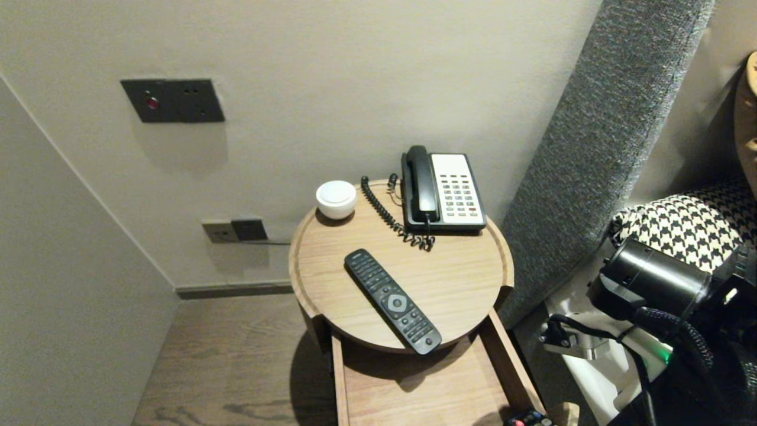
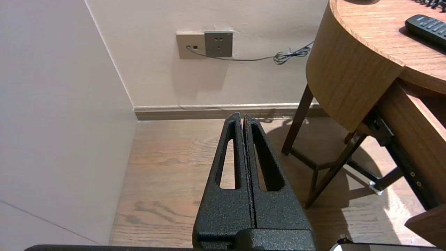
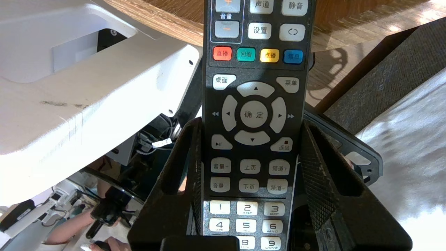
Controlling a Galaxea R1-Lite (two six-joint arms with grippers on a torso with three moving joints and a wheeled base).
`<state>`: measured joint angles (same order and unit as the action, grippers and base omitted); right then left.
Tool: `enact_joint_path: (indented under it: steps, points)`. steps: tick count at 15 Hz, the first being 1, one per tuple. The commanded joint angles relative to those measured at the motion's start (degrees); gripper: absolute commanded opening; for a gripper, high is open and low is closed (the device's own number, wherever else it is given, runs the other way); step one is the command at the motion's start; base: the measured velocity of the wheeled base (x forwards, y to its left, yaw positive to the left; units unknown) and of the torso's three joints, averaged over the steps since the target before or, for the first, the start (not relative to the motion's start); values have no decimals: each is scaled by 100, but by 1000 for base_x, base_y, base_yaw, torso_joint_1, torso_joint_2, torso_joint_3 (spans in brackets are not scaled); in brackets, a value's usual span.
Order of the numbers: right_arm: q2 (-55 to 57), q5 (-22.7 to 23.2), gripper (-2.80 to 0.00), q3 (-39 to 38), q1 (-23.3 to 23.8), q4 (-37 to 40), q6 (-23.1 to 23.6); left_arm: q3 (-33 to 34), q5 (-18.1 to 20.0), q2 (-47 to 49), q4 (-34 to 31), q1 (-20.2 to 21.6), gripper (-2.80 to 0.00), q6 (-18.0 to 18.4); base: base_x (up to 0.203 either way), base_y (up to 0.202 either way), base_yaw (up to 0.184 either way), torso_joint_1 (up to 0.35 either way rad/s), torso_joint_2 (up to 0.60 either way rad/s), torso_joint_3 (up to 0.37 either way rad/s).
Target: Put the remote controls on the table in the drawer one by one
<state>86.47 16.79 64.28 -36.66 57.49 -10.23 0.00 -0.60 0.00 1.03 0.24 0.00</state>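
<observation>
Black plastic remote with white keys and four coloured buttons (image 3: 256, 87) is clamped between the right tool's (image 3: 251, 122) fingers, reaching out beyond their tips; only the right wrist view shows this grip. The left tool (image 2: 243, 120), pressed closed, hangs beside the round wooden surface (image 2: 352, 69).

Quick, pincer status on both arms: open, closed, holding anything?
Left pincer: closed, empty, low beside the round table.
Right pincer: closed on the colour-buttoned remote control.
</observation>
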Motion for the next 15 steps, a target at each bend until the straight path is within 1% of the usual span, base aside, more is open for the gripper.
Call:
enact_joint_path:
  steps: [1,4,7,15]
  points:
    - [28,9,-280,-3,1,34,-6,0,-2,0,2,2,-280,0,0,0,0,0,0,0]
    - [503,3,-280,181,-7,-194,47,0,-2,0,2,2,-280,0,0,0,0,0,0,0]
    - [678,-9,-280,243,-8,-449,56,0,-2,0,2,2,-280,0,0,0,0,0,0,0]
    - [916,-26,-280,314,1,-458,79,0,-2,0,2,2,-280,0,0,0,0,0,0,0]
